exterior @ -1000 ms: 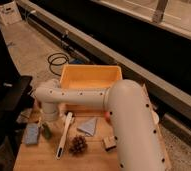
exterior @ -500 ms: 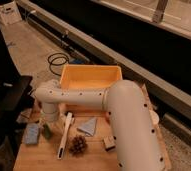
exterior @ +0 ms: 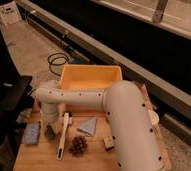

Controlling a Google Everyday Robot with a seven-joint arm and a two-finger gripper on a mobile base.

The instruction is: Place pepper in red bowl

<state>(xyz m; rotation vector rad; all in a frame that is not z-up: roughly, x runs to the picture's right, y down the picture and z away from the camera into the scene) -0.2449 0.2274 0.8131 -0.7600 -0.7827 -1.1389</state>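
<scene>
Little has moved over the last second. The arm lies in the same bend across the counter [exterior: 39, 159], and the gripper [exterior: 48, 125] still points straight down at the counter's left side, no higher than before. On the counter, the pepper has shifted slightly.

Directly beneath the gripper lies a small dark green piece that I take to be the pepper [exterior: 50, 134], still down on the counter. Whether the gripper has clamped on it, or even touches it, cannot be told. My reading is that this is the grasping step: the arm has settled over the pepper, nothing is lifted yet, and the carry to the bowl is all still to come.

The red bowl does not show; the arm may be covering it.

- Just right of the gripper: the white brush [exterior: 63, 136].
- Further right: a grey-blue folded cloth [exterior: 88, 125] and a pine cone [exterior: 78, 145].
- Just left of the gripper: a blue sponge [exterior: 31, 134].
- Beyond the gripper, past the arm: the yellow tub [exterior: 89, 80].

No brand or label can be read anywhere. A white object [exterior: 8, 12] on the floor, far beyond the gripper, carries dark marks, but they are illegible.
</scene>
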